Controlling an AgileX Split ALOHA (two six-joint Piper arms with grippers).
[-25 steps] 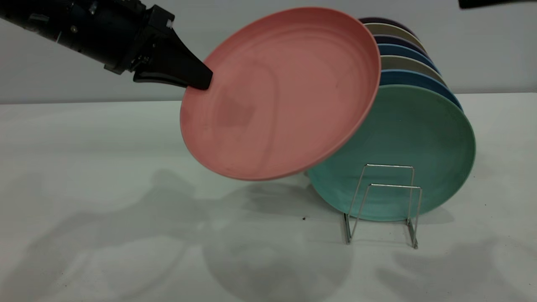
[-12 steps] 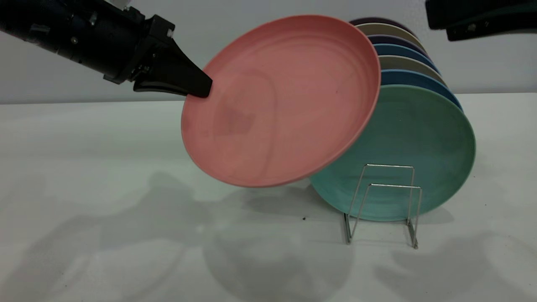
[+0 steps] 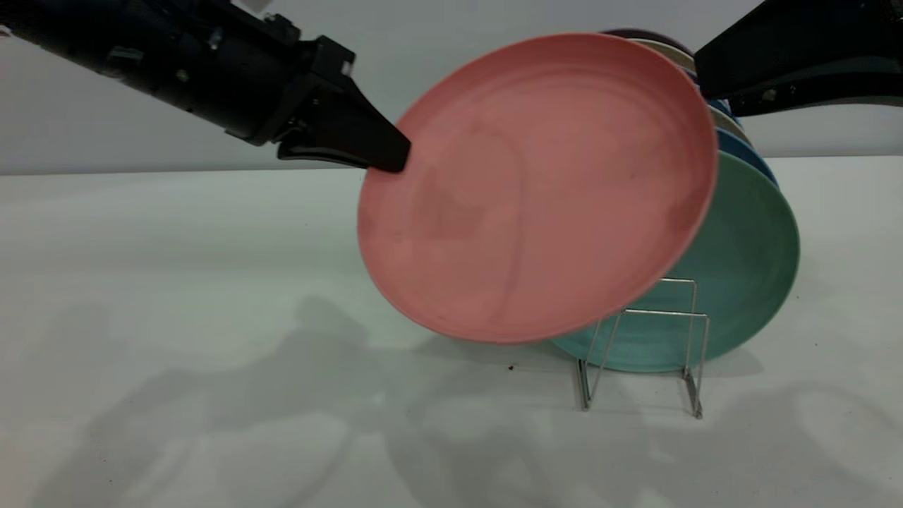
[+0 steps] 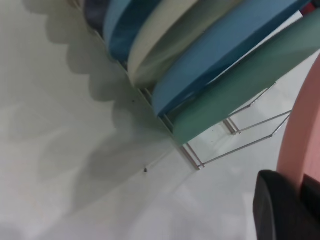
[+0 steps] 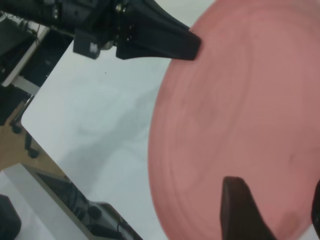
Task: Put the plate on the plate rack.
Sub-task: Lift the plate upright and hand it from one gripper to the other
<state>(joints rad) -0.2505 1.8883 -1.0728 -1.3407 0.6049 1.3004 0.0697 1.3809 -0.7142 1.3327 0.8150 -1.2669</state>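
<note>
2 claws are up at the plate (image 3: 536, 190), which hangs tilted above the counter (image 3: 176, 282), overlapping the teal-green plate (image 3: 748, 282) at the front of the plate rack (image 3: 645, 346). The left claw (image 3: 384, 155) is clamped on its left rim. The right claw (image 5: 272, 210), fingers spread, hovers at the plate's upper right edge near the stacked blue plates (image 4: 225, 55).
</note>
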